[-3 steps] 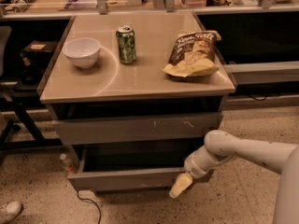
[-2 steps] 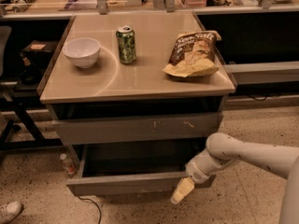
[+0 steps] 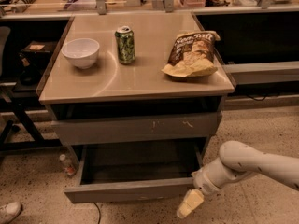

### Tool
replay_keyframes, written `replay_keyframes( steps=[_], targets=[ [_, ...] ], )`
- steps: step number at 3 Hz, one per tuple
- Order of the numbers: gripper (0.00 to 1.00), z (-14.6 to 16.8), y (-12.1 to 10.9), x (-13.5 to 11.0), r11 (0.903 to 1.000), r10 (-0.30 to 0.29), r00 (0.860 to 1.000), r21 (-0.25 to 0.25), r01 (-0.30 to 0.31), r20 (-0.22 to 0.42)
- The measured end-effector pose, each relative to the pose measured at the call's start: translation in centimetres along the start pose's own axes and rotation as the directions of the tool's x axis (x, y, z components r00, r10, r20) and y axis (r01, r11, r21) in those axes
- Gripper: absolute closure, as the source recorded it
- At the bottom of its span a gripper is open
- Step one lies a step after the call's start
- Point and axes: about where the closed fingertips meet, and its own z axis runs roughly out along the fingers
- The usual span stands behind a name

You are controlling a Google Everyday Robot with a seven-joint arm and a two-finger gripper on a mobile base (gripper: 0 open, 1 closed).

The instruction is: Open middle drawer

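One camera view: middle drawer (image 3: 133, 189) stands well out beneath scratched drawer front (image 3: 135, 127), inside exposed. End effector (image 3: 189, 204) low, just beside drawer's right front corner; fingers apart or together, cannot tell. Opening looks essentially done; only withdrawal left.

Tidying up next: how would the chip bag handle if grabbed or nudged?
The chip bag looks crumpled, so probably floppy, light. Lying near the table's right edge, it might slide off if pushed. The gripper sits low beside the open drawer.
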Motion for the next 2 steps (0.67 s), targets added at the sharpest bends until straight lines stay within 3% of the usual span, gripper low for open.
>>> replay_keyframes(
  steps=[1,2],
  targets=[
    [0.00,-1.51,2.18,0.90,1.0000,0.003,1.000,-0.001,-0.003,0.000],
    [0.00,-1.72,2.92,0.89,1.0000,-0.003,1.000,-0.009,0.003,-0.012]
  ],
)
